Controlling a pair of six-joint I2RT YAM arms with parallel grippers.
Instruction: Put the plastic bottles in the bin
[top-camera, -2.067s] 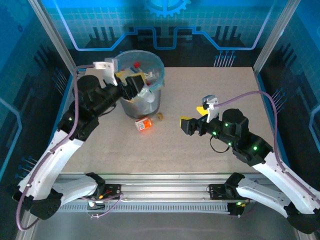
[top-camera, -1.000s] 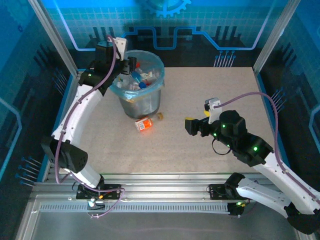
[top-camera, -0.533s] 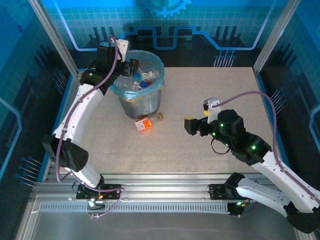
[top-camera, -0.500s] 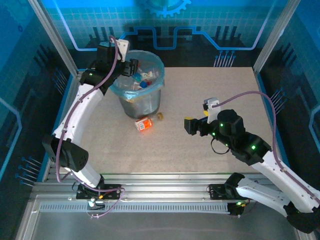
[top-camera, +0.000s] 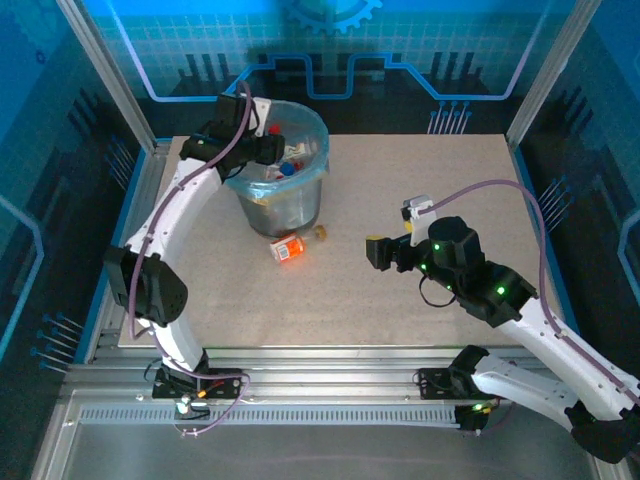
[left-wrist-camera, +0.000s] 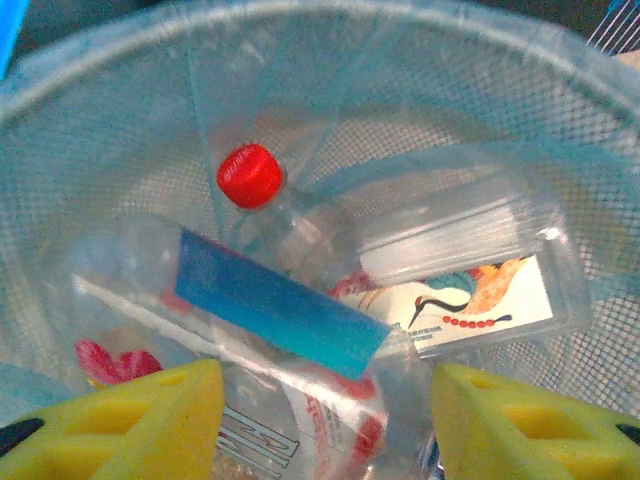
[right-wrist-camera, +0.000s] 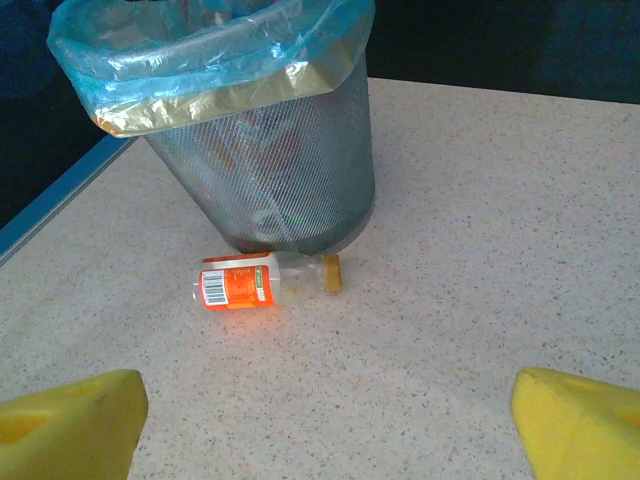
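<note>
grey mesh bin (top-camera: 287, 208) lined with a blue bag (top-camera: 312, 172) stands near the counter's (top-camera: 430, 180) far left corner, bottles (left-wrist-camera: 285, 305) inside. one orange-labelled bottle (top-camera: 288, 247) lies just beside its base. left hand (top-camera: 263, 149) hovers open above the bin; right hand (top-camera: 378, 251), open and empty, is well apart.

No word or number is legible. The orange-labelled bottle (right-wrist-camera: 262, 281) on the table (right-wrist-camera: 480, 250) carries a barcode; a white label (left-wrist-camera: 470, 300) inside the bin (left-wrist-camera: 90, 140) shows a bird drawing.
</note>
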